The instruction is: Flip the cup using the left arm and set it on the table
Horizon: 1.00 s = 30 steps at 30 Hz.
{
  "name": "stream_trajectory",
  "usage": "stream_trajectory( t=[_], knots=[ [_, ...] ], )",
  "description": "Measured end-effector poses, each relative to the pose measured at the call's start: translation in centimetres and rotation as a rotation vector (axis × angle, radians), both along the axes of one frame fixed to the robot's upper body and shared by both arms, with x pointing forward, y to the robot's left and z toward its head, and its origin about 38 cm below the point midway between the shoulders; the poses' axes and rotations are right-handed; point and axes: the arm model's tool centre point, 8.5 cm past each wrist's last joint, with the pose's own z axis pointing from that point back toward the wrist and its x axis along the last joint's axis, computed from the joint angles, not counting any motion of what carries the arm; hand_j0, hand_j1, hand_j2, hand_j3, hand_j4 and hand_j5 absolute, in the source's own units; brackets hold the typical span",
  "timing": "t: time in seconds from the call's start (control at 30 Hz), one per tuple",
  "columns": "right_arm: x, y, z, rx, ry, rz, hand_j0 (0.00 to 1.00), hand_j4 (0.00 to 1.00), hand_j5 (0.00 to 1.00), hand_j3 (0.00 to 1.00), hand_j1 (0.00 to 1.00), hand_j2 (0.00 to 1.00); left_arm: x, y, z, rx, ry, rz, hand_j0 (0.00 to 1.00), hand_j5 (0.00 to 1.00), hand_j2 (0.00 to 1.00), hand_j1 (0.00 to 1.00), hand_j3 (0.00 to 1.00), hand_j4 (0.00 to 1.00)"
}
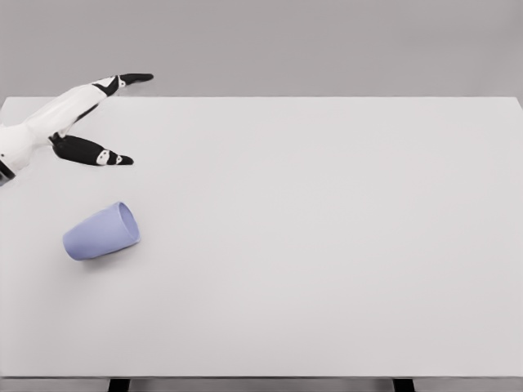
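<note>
Head view: my left hand [90, 122] hangs spread, empty; the cup [101, 232] lies sideways near the table's [327, 245] left edge and could roll off if nudged.

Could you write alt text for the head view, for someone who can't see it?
A light blue plastic cup lies on its side on a white table, opening pointing up-right. Behind it, the left robot hand, white and black, hovers open, apart from the cup.

Cup [101, 232] coloured pale lavender-blue, table [327, 245] rendered plain off-white, left hand [86, 122] finished in white with black fingers and thumb, backdrop shown in flat grey, table legs seen as black.
</note>
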Motion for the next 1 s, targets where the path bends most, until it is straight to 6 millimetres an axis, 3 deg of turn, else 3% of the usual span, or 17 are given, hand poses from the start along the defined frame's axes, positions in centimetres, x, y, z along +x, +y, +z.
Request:
stream_trajectory(
  t=[0.07, 0.2, 0.33, 0.5, 0.7, 1.0],
  knots=[
    [0.0, 0.0, 0.0, 0.0, 0.0, 0.0, 1.0, 1.0, 1.0, 1.0, 1.0, 1.0, 0.9, 0.5, 2.0, -0.005, -0.007, 0.058, 1.0, 1.0, 1.0, 1.0, 1.0, 1.0],
    [0.0, 0.0, 0.0, 0.0, 0.0, 0.0, 1.0, 1.0, 1.0, 1.0, 1.0, 1.0, -0.6, 3.4, -0.2, 0.032, 0.136, 0.092, 1.0, 1.0, 1.0, 1.0, 1.0, 1.0],
    [0.0, 0.0, 0.0, 0.0, 0.0, 0.0, 1.0, 1.0, 1.0, 1.0, 1.0, 1.0, -3.1, 5.4, -1.0, 0.136, 0.231, -0.02, 1.0, 1.0, 1.0, 1.0, 1.0, 1.0],
    [0.0, 0.0, 0.0, 0.0, 0.0, 0.0, 1.0, 1.0, 1.0, 1.0, 1.0, 1.0, -4.6, 5.1, -3.0, 0.098, 0.363, -0.114, 1.0, 1.0, 1.0, 1.0, 1.0, 1.0],
    [0.0, 0.0, 0.0, 0.0, 0.0, 0.0, 1.0, 1.0, 1.0, 1.0, 1.0, 1.0, -4.3, 4.2, -5.6, 0.062, 0.496, -0.066, 1.0, 1.0, 1.0, 1.0, 1.0, 1.0],
    [0.0, 0.0, 0.0, 0.0, 0.0, 0.0, 1.0, 1.0, 1.0, 1.0, 1.0, 1.0, -3.8, 3.0, -7.9, 0.123, 0.538, -0.013, 1.0, 1.0, 1.0, 1.0, 1.0, 1.0]
  ],
)
